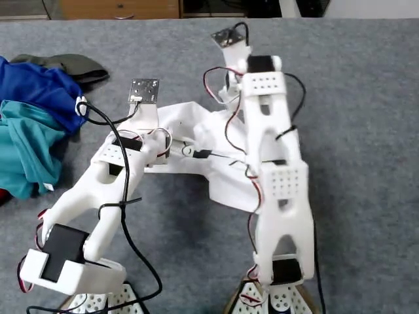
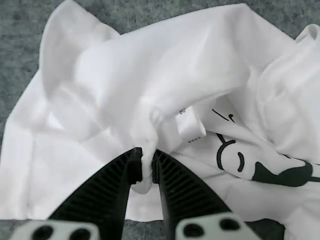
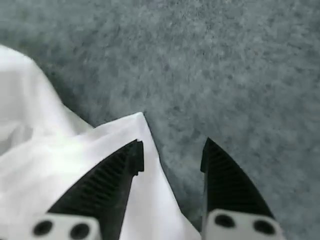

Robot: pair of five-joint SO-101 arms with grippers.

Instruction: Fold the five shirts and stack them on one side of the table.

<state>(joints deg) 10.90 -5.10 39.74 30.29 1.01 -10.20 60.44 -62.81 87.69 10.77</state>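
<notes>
High view: one white shirt (image 1: 226, 186) crumpled in the middle of the grey bench (image 1: 366, 131), partly covered by two white arms, the left arm (image 1: 98, 190) and the right arm (image 1: 278, 176), both stretched out over it. At the bench's left edge, well apart from the white one, a heap of cloth: one blue shirt (image 1: 36, 88), one teal shirt (image 1: 26, 147) touching it, one dark olive shirt (image 1: 78, 65) behind, plus one sliver of red cloth (image 1: 3, 195) at the very edge, too little to tell whether a shirt. Left wrist view: left end effector (image 2: 146, 167) clamped tight on a bunched fold of the white shirt, black ribbed fingers (image 2: 100, 195) pressing the cloth from both sides; one black drawing (image 2: 235, 160) on the fabric close by. Right wrist view: right end effector (image 3: 172, 150) partly open with nothing gripped, one finger above a corner of the white shirt, the other above bare bench.
</notes>
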